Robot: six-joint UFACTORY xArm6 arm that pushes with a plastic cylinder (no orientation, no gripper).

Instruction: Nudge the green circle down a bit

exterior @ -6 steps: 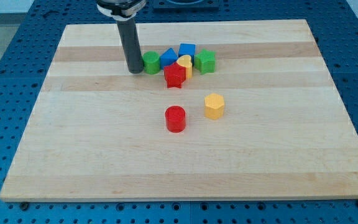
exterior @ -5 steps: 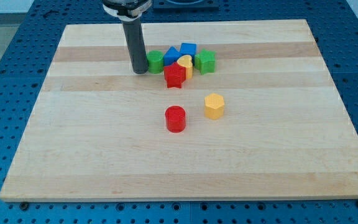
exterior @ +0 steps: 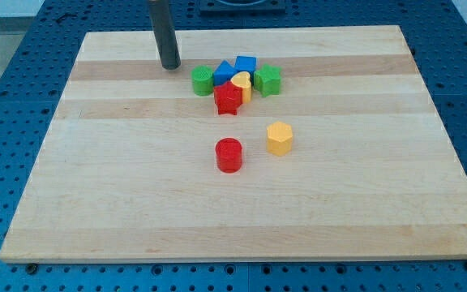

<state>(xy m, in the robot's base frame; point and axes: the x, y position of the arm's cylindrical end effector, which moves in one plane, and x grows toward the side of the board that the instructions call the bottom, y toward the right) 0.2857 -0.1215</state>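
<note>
1. Camera view: blue blocks (exterior: 233, 68), red star (exterior: 228, 98), yellow heart (exterior: 242, 84) and green block (exterior: 267, 79) cluster right of green circle (exterior: 202, 80).
2. Green circle: near board (exterior: 120, 195) top, below-right of my tip (exterior: 169, 65), apart; no fingers, bare rod.

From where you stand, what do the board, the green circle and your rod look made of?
The board looks like pale wood: grain and glued strips show. The green circle seems matte plastic, evenly coloured. My rod looks dark, smooth, perhaps metal or plastic; my tip sits up-left of the circle.

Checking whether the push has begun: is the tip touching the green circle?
Apart. The camera view shows bare wood between my tip and the green circle, which sits lower and to the view's right of it.
</note>
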